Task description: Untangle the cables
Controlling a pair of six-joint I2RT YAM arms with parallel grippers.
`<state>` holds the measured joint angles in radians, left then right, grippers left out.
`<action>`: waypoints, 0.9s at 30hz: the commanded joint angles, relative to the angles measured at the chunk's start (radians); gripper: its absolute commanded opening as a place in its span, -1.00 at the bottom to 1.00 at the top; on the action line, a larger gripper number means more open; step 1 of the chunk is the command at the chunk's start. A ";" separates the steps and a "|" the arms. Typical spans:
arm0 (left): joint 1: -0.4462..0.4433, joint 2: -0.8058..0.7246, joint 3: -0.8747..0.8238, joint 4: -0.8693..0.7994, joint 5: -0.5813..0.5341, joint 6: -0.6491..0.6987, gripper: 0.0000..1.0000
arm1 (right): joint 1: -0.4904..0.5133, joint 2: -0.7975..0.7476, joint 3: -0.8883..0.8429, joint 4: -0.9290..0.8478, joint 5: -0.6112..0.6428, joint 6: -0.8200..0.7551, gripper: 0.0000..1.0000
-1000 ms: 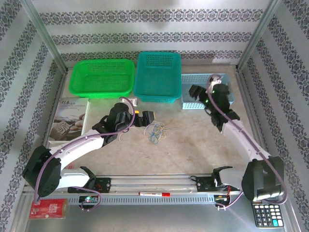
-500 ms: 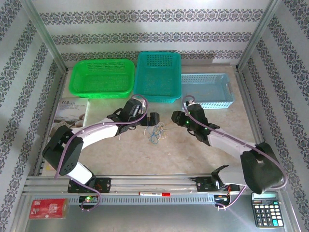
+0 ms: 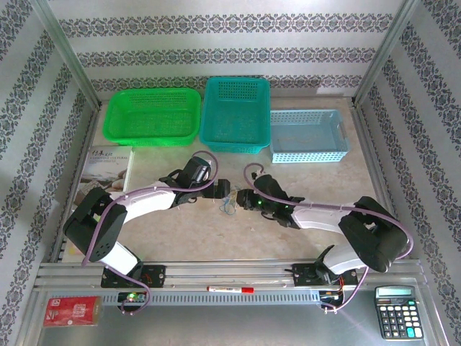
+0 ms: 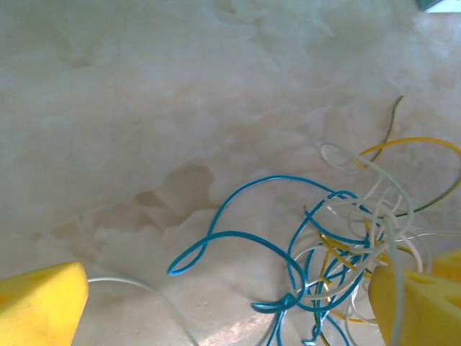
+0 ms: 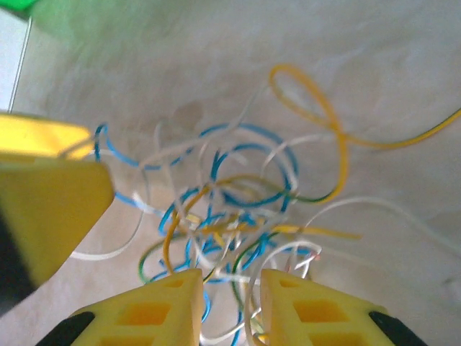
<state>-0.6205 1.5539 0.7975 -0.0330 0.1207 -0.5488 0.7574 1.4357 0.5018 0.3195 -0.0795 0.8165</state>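
The cables (image 3: 230, 199) are lying tangled on the table (image 3: 216, 231) at the centre of the top view, between the two grippers. The left gripper (image 4: 230, 317) is gaping wide, with the bundle sitting toward the lower right of its frame, against one finger (image 4: 418, 303). The right gripper (image 5: 230, 306) is showing only a narrow gap at the bottom of its frame, with strands running into it. It is not pinching any yet.

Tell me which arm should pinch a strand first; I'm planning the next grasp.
Right, probably. The right gripper has its narrow gap at the knot of the cables, strands running between its fingertips. The left gripper is spread wide, the knot beside one finger, so it would have to shift first.
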 commanded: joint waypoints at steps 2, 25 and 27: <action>-0.004 -0.037 -0.018 -0.039 -0.038 0.044 1.00 | 0.016 -0.087 -0.011 0.005 0.043 0.030 -0.42; -0.038 -0.062 0.079 -0.038 0.038 0.036 1.00 | -0.321 -0.090 0.059 -0.111 -0.077 -0.025 -0.09; -0.049 -0.036 0.080 -0.041 0.028 0.035 1.00 | -0.299 -0.068 0.061 -0.077 -0.090 -0.014 -0.14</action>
<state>-0.6487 1.4818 0.8585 -0.0597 0.1455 -0.5236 0.4397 1.3479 0.5323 0.1841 -0.1234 0.8024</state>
